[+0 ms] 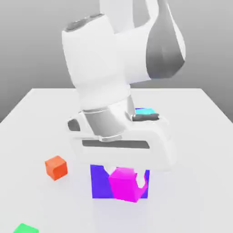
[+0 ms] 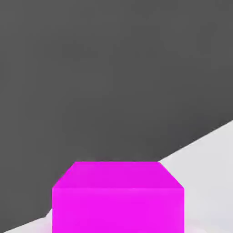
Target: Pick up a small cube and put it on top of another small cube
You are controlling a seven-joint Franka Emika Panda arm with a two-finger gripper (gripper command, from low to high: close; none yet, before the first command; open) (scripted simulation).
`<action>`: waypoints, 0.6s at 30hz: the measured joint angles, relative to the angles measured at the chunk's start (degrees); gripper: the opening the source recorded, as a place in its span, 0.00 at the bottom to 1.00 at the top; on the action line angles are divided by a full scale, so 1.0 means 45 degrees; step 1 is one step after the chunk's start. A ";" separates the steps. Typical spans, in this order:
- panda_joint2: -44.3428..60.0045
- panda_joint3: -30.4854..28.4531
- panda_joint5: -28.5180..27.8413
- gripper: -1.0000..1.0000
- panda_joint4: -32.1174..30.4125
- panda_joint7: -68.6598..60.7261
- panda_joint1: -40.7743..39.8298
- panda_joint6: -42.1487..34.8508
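Observation:
The small magenta cube (image 1: 125, 189) sits between the white fingers of my gripper (image 1: 124, 178), which is shut on it. It hangs in front of a bigger blue-violet block (image 1: 99, 182), near the table's front. In the hand view the magenta cube (image 2: 117, 200) is close up, with a strip of white table behind it. The other small cube, bright green (image 1: 25, 228), lies at the front edge on the exterior view's left, well apart from the gripper. Whether the magenta cube touches the table I cannot tell.
An orange-red small cube (image 1: 56, 167) rests on the white table (image 1: 36, 118) to the exterior view's left of the gripper. A cyan small cube (image 1: 145, 111) peeks out behind the arm. The arm's bulky white body (image 1: 109, 68) hides the table's middle.

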 joint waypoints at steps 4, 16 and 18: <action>0.0683 -0.0391 -0.0638 0.00 0.0423 -0.1273 -0.0483 -0.0125; 0.2627 -0.2105 -0.3672 0.00 0.1660 -0.4318 -0.1632 -0.0402; 0.3060 -0.2344 -0.4100 0.00 0.1834 -0.4672 -0.1744 -0.0240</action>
